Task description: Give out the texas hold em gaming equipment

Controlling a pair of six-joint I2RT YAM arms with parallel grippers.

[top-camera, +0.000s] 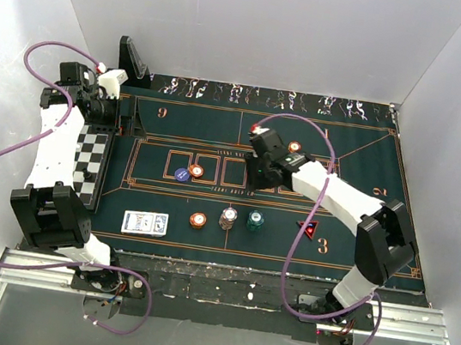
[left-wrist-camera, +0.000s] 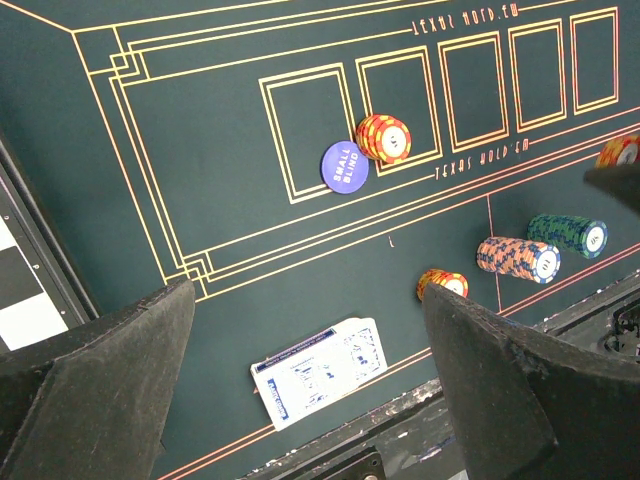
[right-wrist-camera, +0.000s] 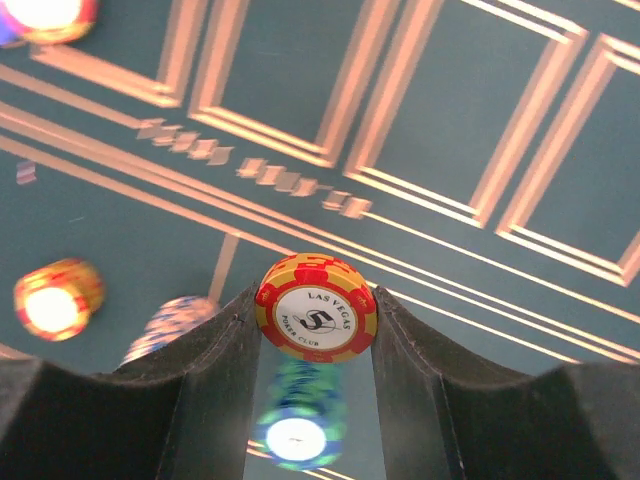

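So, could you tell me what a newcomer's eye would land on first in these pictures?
The red-and-yellow chip pinched by its rim in the right gripper above the green mat stands out first. Next comes the row of three chip stacks along the mat's near side, with the blue Small Blind disc beside an orange stack farther in.
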